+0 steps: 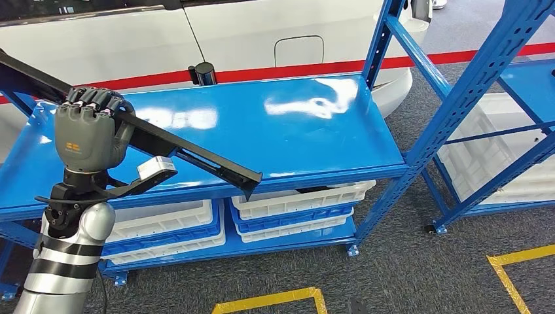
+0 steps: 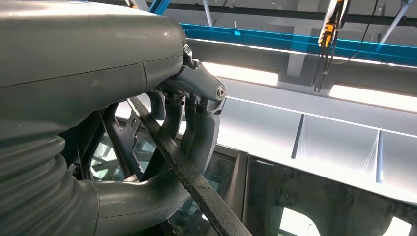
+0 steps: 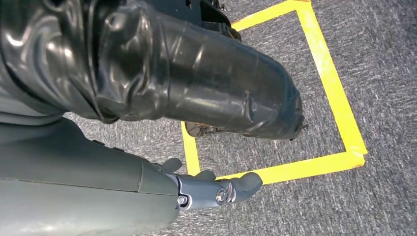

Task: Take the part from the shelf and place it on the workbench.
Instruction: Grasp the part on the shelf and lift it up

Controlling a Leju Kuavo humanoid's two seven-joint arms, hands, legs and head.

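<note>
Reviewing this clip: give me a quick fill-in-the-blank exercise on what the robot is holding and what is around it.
1. The long black part is held by the robot's ____ robot hand.
2. The top of the shelf under the part is painted ____.
3. The bins on the lower level are ____ in colour.
4. The tape on the grey carpet near the right robot hand is ____.

Missing words: left; blue; white and blue; yellow
</note>
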